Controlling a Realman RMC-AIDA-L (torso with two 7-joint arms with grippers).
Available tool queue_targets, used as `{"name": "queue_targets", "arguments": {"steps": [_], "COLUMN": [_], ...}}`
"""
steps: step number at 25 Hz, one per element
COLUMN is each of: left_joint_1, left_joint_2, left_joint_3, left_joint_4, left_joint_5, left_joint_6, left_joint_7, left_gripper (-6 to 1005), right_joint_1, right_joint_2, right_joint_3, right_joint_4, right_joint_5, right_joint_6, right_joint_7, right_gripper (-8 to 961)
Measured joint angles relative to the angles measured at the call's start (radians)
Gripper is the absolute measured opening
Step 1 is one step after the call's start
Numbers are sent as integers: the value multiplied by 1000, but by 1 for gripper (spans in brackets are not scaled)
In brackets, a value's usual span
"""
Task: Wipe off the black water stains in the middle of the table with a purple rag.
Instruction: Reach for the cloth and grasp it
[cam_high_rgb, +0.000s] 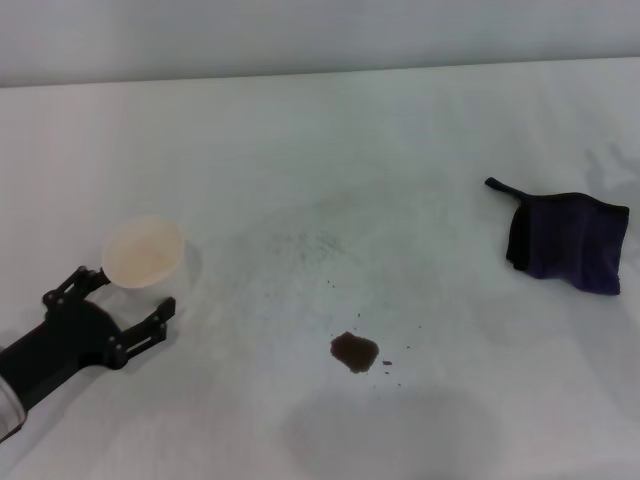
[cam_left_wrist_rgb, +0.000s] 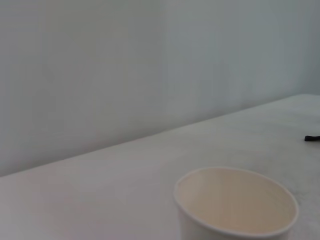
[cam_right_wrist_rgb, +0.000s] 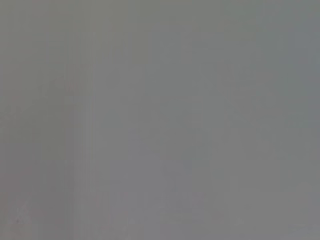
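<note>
The black water stains (cam_high_rgb: 354, 351) are a small dark blotch with tiny specks around it, near the front middle of the white table (cam_high_rgb: 350, 140). The purple rag (cam_high_rgb: 570, 241) lies crumpled at the right, its black loop tail pointing left. My left gripper (cam_high_rgb: 132, 290) is at the lower left, open and empty, its fingers spread just short of a white paper cup (cam_high_rgb: 143, 250). The left wrist view shows the cup (cam_left_wrist_rgb: 237, 207) close up. My right gripper is out of view, and the right wrist view shows only plain grey.
A faint grey scuff ring (cam_high_rgb: 300, 240) marks the table behind the stains. The table's far edge meets a pale wall (cam_high_rgb: 320, 40). The paper cup stands upright at the left, far from the rag.
</note>
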Motion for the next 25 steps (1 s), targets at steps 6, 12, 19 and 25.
{"name": "queue_targets", "arguments": {"steps": [6,12,19,25], "left_joint_1": [58,131,166,161], "left_joint_2": [4,5,7,10], "left_joint_3": [-5,-11,-11,-12], "left_joint_4": [0,-13,-38,-38], "left_joint_5": [-25,-151,-415,-527], "left_joint_6": [-31,-40,-62,-67], "left_joint_7": [35,101,146,164], "left_gripper": [875,874,871,869], "right_joint_1": [1,3,11,20], "right_joint_2": [0,1,-9,-53], "right_joint_3": [0,0,-24,-79], "right_joint_4": [0,15,96,176], "right_joint_5": [0,7,-2,-13], "right_joint_6": [2,7,-34,-48], "right_joint_7": [-3,36,285,541], "right_gripper": [378,380,381,383]}}
